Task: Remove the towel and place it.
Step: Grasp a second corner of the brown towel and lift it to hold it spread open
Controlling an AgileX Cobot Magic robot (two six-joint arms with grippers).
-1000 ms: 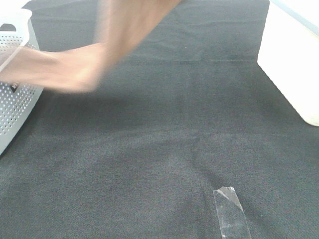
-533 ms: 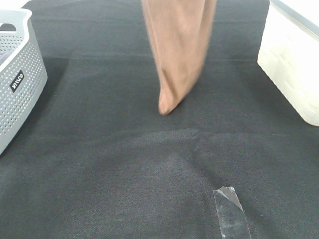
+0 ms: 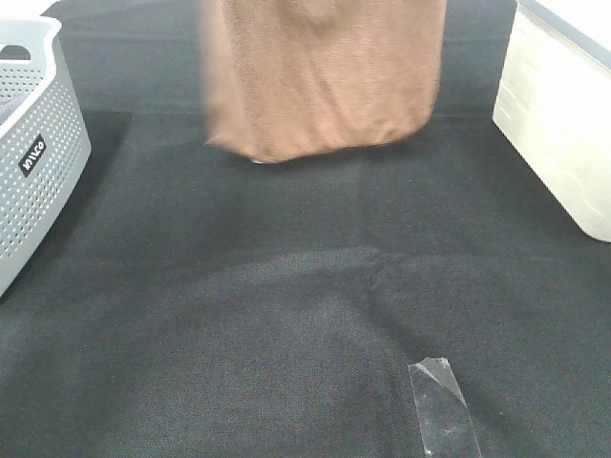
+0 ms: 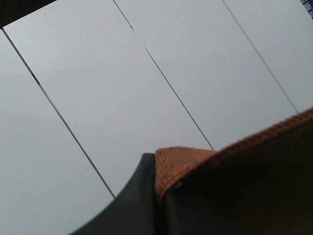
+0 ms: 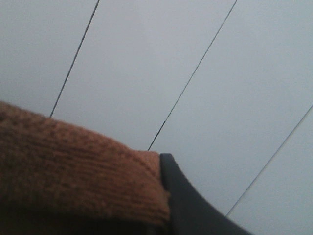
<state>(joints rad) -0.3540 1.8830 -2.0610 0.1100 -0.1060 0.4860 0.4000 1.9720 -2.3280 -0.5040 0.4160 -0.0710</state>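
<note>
A brown towel (image 3: 325, 76) hangs spread wide over the far middle of a table draped in a black cover (image 3: 239, 315). Its top runs out of the high camera's picture, and its lower hem droops slightly toward the left corner, where a speck of white, possibly a tag, shows. Whether the hem brushes the cover or hangs just clear of it cannot be told, and the towel's left border is blurred. Neither arm appears in the high view. Seen from the wrist cameras, the left gripper (image 4: 157, 196) is clamped on a corner of the towel, one dark finger pressed against the folded, stitched edge, with pale flat panels (image 4: 122, 73) and their thin dark seams behind. The right gripper (image 5: 166, 196) is likewise closed on the towel, a plush brown fold bunched against its one visible dark finger, with the same pale panels beyond. At the table's left edge stands a grey perforated basket (image 3: 38, 181) bearing a small dark label, well apart from the towel. At the right edge sits a white box (image 3: 563, 134) with a dark rim along its top, also apart from the towel. A short strip of clear tape (image 3: 444, 410) lies on the cover near the front, right of the middle, far from the hanging cloth.
</note>
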